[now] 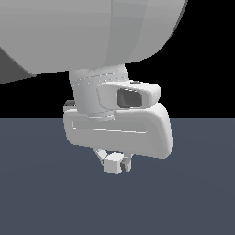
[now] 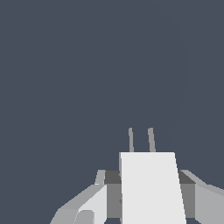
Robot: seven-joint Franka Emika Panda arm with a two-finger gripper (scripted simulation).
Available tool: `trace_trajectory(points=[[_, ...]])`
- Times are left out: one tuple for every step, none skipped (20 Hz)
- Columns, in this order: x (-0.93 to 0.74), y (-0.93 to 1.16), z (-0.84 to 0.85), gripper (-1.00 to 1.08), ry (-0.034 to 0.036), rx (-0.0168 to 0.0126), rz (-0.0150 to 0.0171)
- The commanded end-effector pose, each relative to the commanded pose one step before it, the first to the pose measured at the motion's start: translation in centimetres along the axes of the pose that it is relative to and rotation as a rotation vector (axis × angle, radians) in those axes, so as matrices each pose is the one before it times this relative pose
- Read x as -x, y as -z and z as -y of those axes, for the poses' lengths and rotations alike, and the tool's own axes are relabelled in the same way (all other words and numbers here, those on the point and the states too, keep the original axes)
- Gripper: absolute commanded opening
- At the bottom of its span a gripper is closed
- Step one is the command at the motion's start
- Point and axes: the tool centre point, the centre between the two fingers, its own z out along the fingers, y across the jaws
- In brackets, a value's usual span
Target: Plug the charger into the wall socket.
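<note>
The charger (image 1: 113, 165) is a small off-white cube held between the fingers of my gripper (image 1: 114, 161), which hangs under the white hand in the exterior view, above the grey-blue floor. In the wrist view the charger (image 2: 151, 188) fills the space between the two fingers (image 2: 89, 203), and two thin grey prongs (image 2: 141, 140) stick out of its far face. The gripper (image 2: 148, 192) is shut on it. The wall socket is out of view in both frames.
A flat grey-blue floor (image 1: 193, 193) spreads under the arm, with black background behind it. The arm's large white link (image 1: 92, 32) fills the upper part of the exterior view. Only floor (image 2: 87, 65) lies beyond the prongs in the wrist view.
</note>
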Motion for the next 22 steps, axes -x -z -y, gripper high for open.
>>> trace_trajectory(points=[[0.012, -0.029, 0.006, -1.00, 0.00015, -0.00005, 0.00002], [0.000, 0.000, 0.000, -1.00, 0.00000, 0.00000, 0.00000], [0.000, 0.000, 0.000, -1.00, 0.00000, 0.00000, 0.00000], [0.000, 0.000, 0.000, -1.00, 0.00000, 0.00000, 0.00000], [0.000, 0.000, 0.000, -1.00, 0.00000, 0.00000, 0.00000], [0.000, 0.000, 0.000, -1.00, 0.00000, 0.00000, 0.00000], [-0.012, -0.006, 0.012, -1.00, 0.00000, 0.00000, 0.00000], [-0.026, 0.000, -0.036, -1.00, 0.00000, 0.00000, 0.00000], [-0.035, 0.041, -0.011, -1.00, 0.00184, -0.00088, -0.00037], [-0.057, 0.032, -0.034, -1.00, 0.00285, -0.00096, -0.00011], [-0.079, 0.045, -0.047, -1.00, 0.00398, -0.00134, -0.00016], [-0.101, 0.057, -0.060, -1.00, 0.00507, -0.00170, -0.00020], [-0.122, 0.069, -0.072, -1.00, 0.00612, -0.00206, -0.00024], [-0.141, 0.080, -0.083, -1.00, 0.00714, -0.00240, -0.00028], [-0.161, 0.091, -0.096, -1.00, 0.00807, -0.00271, -0.00031], [-0.179, 0.101, -0.105, -1.00, 0.00899, -0.00302, -0.00035], [-0.197, 0.110, -0.116, -1.00, 0.00981, -0.00329, -0.00038], [-0.213, 0.119, -0.124, -1.00, 0.01062, -0.00356, -0.00041], [-0.228, 0.127, -0.133, -1.00, 0.01134, -0.00379, -0.00043], [-0.242, 0.135, -0.140, -1.00, 0.01200, -0.00401, -0.00045], [-0.254, 0.142, -0.147, -1.00, 0.01261, -0.00421, -0.00047], [-0.266, 0.148, -0.153, -1.00, 0.01314, -0.00439, -0.00048]])
